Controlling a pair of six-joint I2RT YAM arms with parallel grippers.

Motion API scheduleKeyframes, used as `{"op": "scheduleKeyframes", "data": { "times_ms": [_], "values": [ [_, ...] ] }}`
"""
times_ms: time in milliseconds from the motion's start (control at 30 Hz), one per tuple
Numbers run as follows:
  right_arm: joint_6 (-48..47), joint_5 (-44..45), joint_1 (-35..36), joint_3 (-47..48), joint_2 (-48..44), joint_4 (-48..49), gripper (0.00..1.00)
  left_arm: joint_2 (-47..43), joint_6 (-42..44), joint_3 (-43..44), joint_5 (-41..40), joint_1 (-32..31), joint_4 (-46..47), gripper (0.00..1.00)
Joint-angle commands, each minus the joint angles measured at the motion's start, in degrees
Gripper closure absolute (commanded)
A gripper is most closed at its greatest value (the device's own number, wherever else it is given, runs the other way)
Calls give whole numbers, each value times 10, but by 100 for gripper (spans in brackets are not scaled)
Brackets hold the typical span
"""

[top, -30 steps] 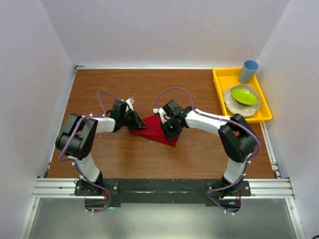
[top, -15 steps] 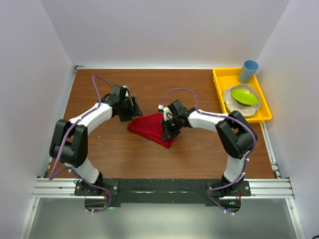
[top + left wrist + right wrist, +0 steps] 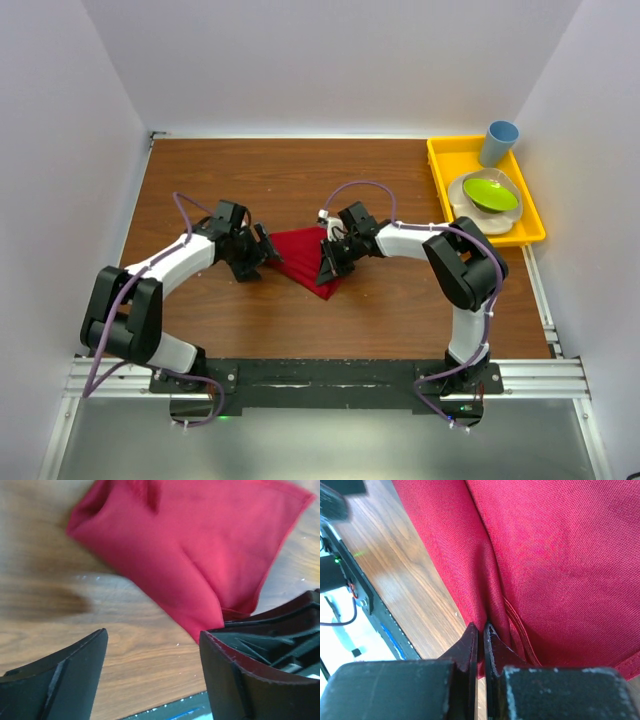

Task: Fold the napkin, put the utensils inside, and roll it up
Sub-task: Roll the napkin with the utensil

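Note:
The red napkin [image 3: 300, 252] lies folded and bunched on the wooden table between my two grippers. My right gripper [image 3: 481, 630] is shut on a fold of the napkin [image 3: 560, 555] near its front right edge, with cloth pinched between the jaws. In the top view the right gripper [image 3: 328, 266] sits on the napkin's right side. My left gripper [image 3: 152, 650] stands open over bare wood just short of the napkin [image 3: 200, 545], with nothing between its fingers. In the top view the left gripper [image 3: 266, 250] is at the cloth's left corner. The utensils are out of view.
A yellow tray [image 3: 439, 172] sits at the back right, holding a blue cup [image 3: 500, 142] and a green bowl [image 3: 490, 192] on a grey plate. A black mounting rail [image 3: 320, 375] runs along the table's near edge. White walls enclose the table.
My left gripper opened, let go of the napkin's left corner, swung back and returned beside it. My right gripper shut on a fold, and the cloth spread and shifted.

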Motion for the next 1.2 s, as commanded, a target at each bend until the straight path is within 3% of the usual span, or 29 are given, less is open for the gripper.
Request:
{"op": "scheduleKeyframes", "data": {
  "times_ms": [0, 233, 567, 667, 900, 967, 1133, 1167],
  "values": [
    [-24, 158, 7, -59, 60, -52, 100, 15, -45, -9, 34, 16, 77, 18],
    [-29, 162, 6, -62, 46, -53, 100, 45, -81, -20, 29, 19, 124, 16],
    [-45, 178, 7, -51, 41, -61, 100, 141, -140, 67, -88, 16, -14, 24],
    [-56, 191, 7, -45, 36, -71, 100, 163, -138, 87, -110, 14, -28, 33],
    [-86, 224, 15, -3, 18, -114, 100, 185, -104, 114, -113, 12, -50, 92],
    [-95, 238, 21, 23, 6, -137, 100, 171, -102, 109, -104, 7, -51, 100],
    [-114, 255, 46, 99, -17, -201, 78, 153, -124, 103, -91, -10, -75, 100],
    [-118, 257, 51, 129, -20, -211, 68, 152, -130, 104, -91, -12, -81, 100]
  ]
}}
